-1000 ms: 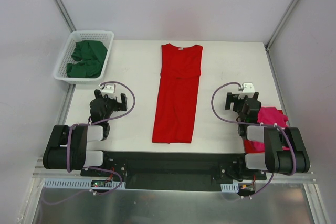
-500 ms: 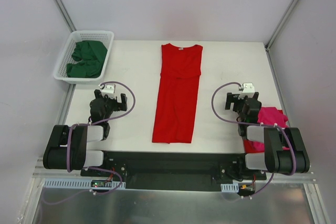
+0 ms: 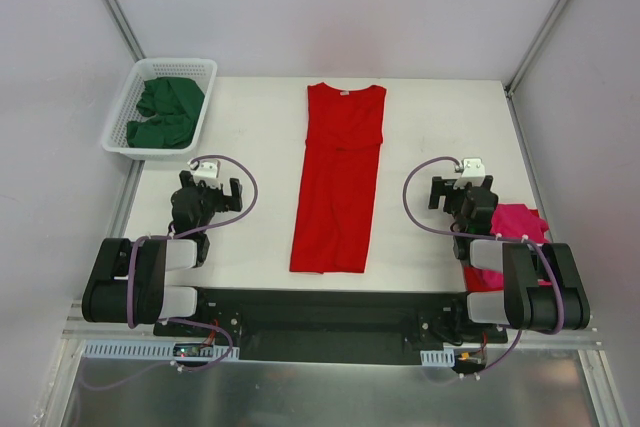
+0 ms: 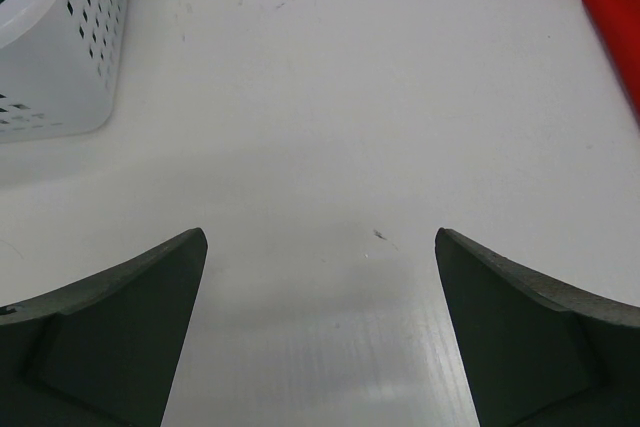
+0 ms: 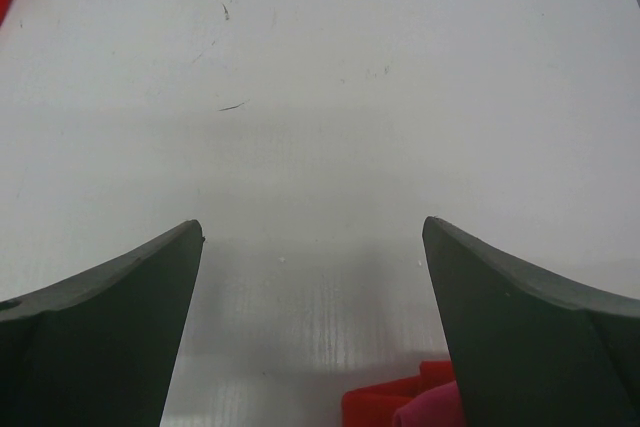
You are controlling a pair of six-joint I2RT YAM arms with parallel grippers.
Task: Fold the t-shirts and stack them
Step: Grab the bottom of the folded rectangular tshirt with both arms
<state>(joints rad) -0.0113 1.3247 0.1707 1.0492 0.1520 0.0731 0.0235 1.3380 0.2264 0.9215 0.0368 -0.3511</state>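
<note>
Both arms [image 3: 150,277] sat folded back low over their bases, elbows tucked, wrists pointing forward and level with each other. The left gripper [image 3: 212,195] had its jaws spread wide, and its two dark fingers [image 4: 120,332] stood well apart in the wrist view. The right gripper [image 3: 460,192] mirrored that pose, its fingers [image 5: 530,322] parted just as broadly.

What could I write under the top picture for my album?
Red t-shirt folded lengthwise on the table, green shirts in the white basket, pink shirt at the near right.
</note>
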